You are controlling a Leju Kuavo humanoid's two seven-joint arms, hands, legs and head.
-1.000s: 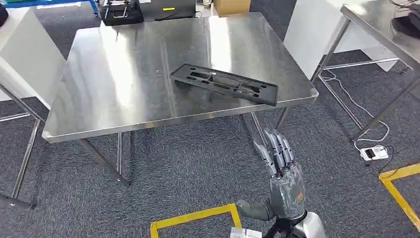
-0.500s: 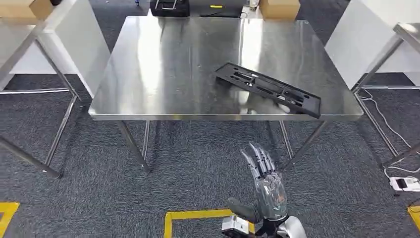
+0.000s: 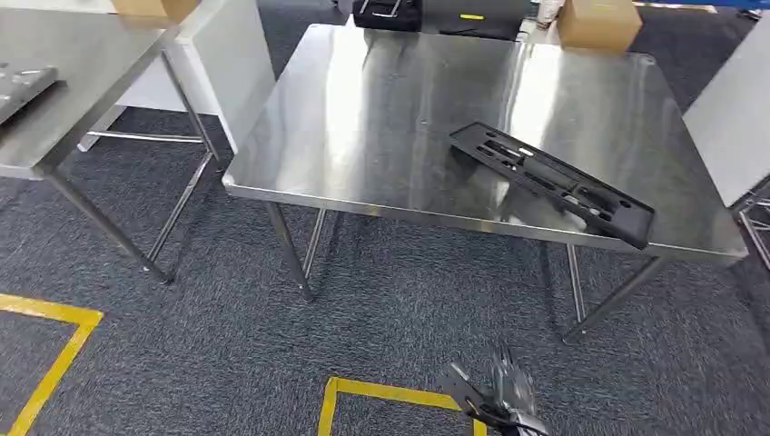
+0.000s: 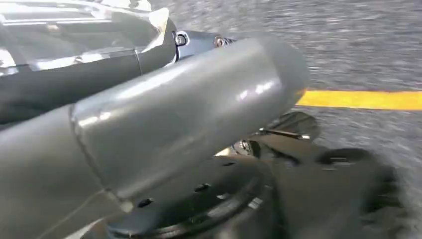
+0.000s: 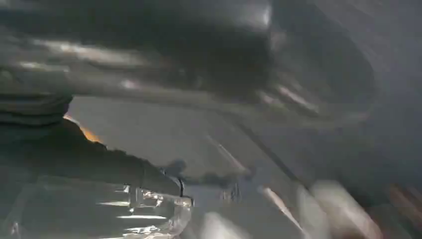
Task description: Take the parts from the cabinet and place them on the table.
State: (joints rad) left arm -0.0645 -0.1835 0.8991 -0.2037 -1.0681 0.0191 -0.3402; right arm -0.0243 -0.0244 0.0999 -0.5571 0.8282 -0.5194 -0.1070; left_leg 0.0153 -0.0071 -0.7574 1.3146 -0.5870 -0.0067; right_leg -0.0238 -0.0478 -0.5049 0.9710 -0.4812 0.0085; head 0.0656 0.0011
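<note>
A long black plastic part (image 3: 550,182) lies flat on the steel table (image 3: 381,136), near its front right corner. Well below the table, over the carpet at the lower edge of the head view, the fingertips of my right hand (image 3: 498,400) show spread apart with nothing in them. In the left wrist view my left hand (image 4: 164,114) appears as a thick grey thumb and cover above the carpet; how its fingers lie is hidden. The right wrist view is a dark blur.
A second steel table (image 3: 91,64) stands at the left with a grey part (image 3: 23,82) on it. Cardboard boxes (image 3: 599,23) and a black case (image 3: 390,11) sit beyond the main table. Yellow tape (image 3: 390,392) marks the carpet.
The camera has turned left, so the table and part sit further right in the picture. My right hand has dropped to the picture's lower edge, still holding nothing.
</note>
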